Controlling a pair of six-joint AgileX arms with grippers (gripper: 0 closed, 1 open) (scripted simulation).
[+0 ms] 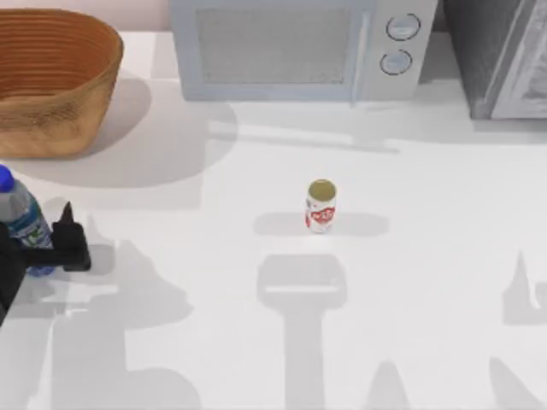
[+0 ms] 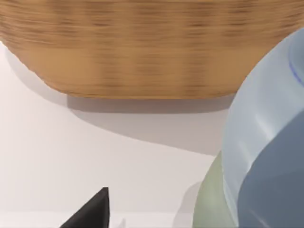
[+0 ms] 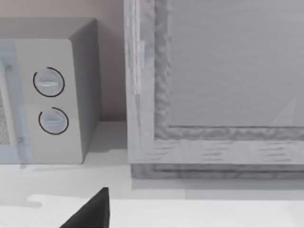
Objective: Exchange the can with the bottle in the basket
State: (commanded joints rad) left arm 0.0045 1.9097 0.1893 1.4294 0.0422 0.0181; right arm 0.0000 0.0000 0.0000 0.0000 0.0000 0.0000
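The clear bottle [image 1: 19,213] with a blue cap stands upright at the table's left edge, below the orange-brown wicker basket [image 1: 51,85] in the back left corner. My left gripper [image 1: 38,246] is around the bottle's lower part, open, with one black finger [image 1: 70,239] to the bottle's right. In the left wrist view the bottle [image 2: 266,142] looms close, apart from the dark fingertip [image 2: 92,211], and the basket wall [image 2: 142,47] lies beyond. The white can [image 1: 320,206] with a red label stands alone mid-table. My right arm is parked; its fingertip [image 3: 92,211] sits wide of centre.
A grey microwave [image 1: 299,47] stands at the back centre, its two dials [image 3: 50,102] visible from the right wrist. A grey cabinet [image 1: 504,55] fills the back right corner. White table surface [image 1: 214,282] stretches between bottle and can.
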